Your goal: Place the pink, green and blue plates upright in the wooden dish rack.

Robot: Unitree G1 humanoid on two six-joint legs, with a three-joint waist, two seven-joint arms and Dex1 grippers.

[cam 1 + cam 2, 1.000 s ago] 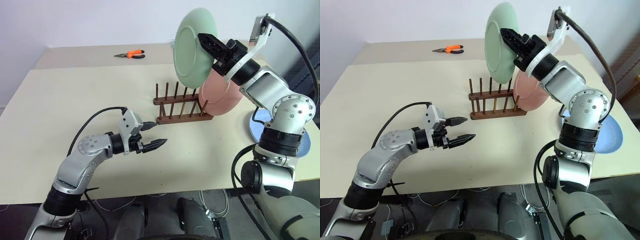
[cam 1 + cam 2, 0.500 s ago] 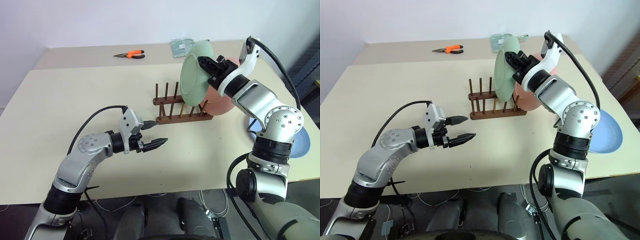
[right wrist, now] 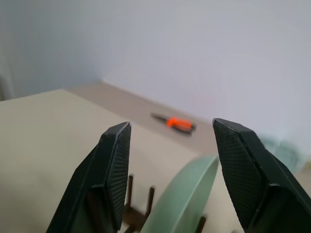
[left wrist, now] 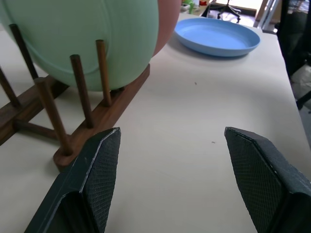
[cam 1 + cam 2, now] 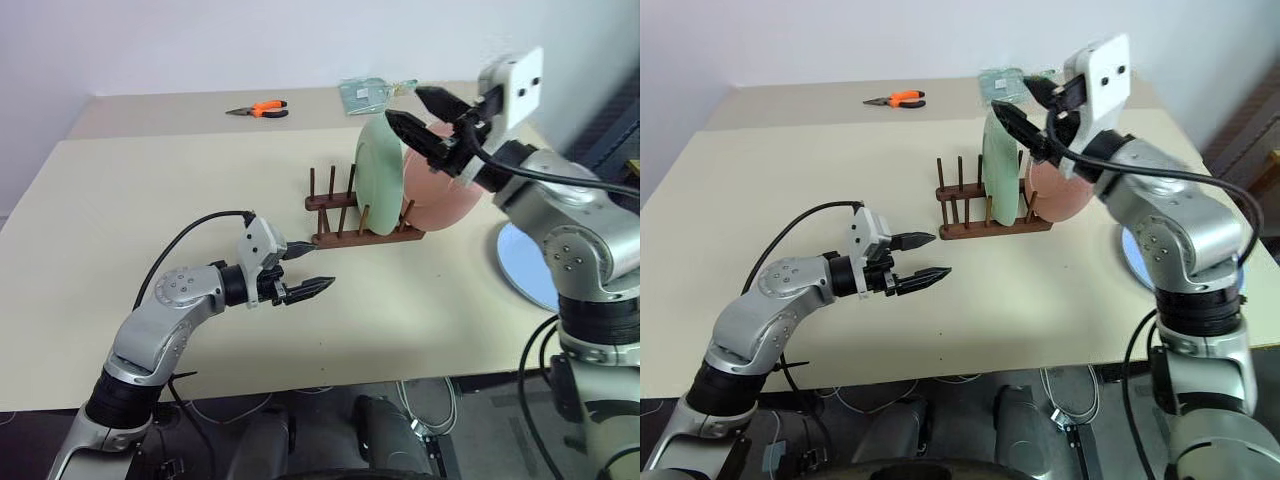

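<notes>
Our left gripper (image 5: pixel 303 268) hovers spread; green plate (image 5: pixel 378 178) and pink plate (image 5: pixel 440 190) stand in the wooden dish rack (image 5: pixel 340 222), right gripper (image 5: pixel 424 110) parted above. Next, we judge: fetch the blue plate (image 4: pixel 216 37), flat on the table.

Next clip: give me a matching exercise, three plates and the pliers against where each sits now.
Things:
1. green plate
2. pink plate
3. blue plate
4. orange-handled pliers

Places:
A. flat on the table, right of the wooden dish rack
B. far table edge
C. upright in the rack's middle
D. at the rack's right end, behind the green one

Pairs: 1-C, 2-D, 3-A, 4-B
</notes>
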